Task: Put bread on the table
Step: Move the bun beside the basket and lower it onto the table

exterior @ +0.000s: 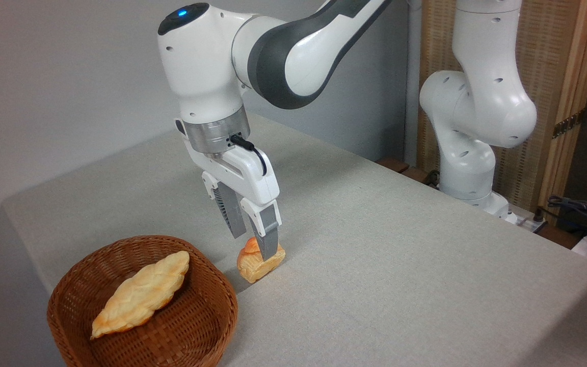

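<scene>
No writing can be read anywhere from here: no label, brand, number or sign shows on anything in sight.
</scene>
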`<state>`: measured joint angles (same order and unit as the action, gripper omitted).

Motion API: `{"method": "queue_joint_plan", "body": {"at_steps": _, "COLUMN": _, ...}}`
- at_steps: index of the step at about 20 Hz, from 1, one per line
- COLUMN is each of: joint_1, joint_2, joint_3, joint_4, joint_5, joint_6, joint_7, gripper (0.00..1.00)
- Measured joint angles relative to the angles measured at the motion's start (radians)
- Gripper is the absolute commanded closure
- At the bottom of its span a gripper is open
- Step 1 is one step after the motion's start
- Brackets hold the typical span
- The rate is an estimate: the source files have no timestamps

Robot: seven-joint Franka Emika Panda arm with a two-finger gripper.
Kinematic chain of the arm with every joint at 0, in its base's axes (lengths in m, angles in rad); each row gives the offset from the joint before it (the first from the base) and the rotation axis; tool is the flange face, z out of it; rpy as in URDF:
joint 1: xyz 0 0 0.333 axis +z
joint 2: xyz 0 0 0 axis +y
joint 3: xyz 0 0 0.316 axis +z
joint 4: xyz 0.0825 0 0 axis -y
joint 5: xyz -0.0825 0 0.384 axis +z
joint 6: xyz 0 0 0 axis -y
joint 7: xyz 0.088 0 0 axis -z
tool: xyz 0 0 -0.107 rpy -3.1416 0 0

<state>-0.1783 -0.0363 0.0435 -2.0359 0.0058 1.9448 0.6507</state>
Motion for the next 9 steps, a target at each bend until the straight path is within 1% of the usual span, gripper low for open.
{"method": "queue_joint_plan", "body": {"at_steps": 2, "joint_1": -0.001, "joint_2": -0.001, "joint_3": 0.0, "joint_4": 0.012, "joint_5": 0.0, "joint_6": 0.008, "joint_7": 0.0, "gripper": 0.0}}
{"method": "queue_joint_plan", "body": {"at_steps": 6, "joint_1": -0.001, "joint_2": -0.014, "joint_3": 0.0, "joint_4": 0.105, "joint_5": 0.0, "joint_6": 0.008, "joint_7": 0.0, "gripper": 0.0}}
{"method": "queue_joint_plan", "body": {"at_steps": 9, "joint_1": -0.004, "joint_2": -0.024, "joint_3": -0.011, "joint_4": 0.138, "joint_5": 0.0, "joint_6": 0.007, "joint_7": 0.0, "gripper": 0.0}}
